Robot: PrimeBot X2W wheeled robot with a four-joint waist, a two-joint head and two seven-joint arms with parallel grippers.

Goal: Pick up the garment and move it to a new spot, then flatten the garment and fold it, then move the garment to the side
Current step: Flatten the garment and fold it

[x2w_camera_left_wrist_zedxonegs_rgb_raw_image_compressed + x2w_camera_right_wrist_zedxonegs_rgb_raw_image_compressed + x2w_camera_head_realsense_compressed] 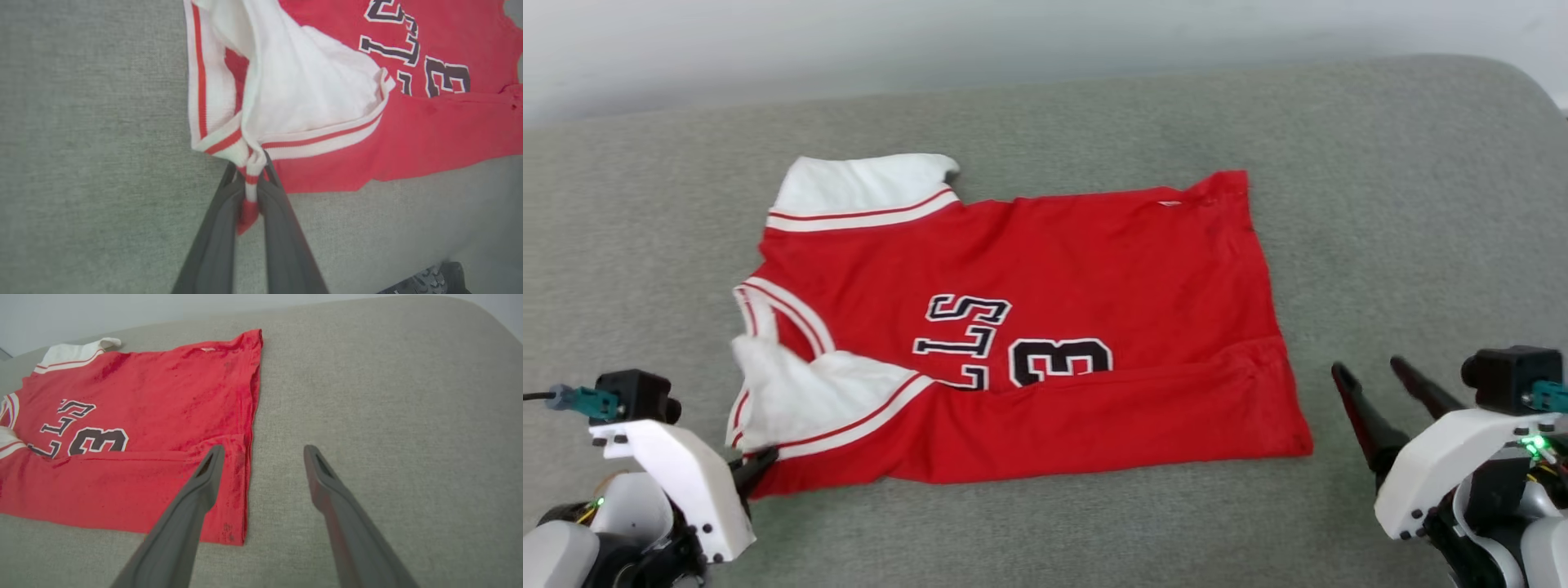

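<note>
Red jersey [1029,327] flat mid-frame on grey cushion [1380,204], left gripper [250,164] clamped on its striped trim [224,143], right gripper [263,452] wide apart, empty

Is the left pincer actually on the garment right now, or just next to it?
Touching. In the left wrist view the left pincer is shut on the garment, its striped trim bunched between the two fingers.

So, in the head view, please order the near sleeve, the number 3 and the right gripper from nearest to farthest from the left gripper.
1. Near sleeve: its trim is pinched in the left gripper.
2. Number 3: middle of the shirt.
3. Right gripper: far right, off the shirt.
</note>
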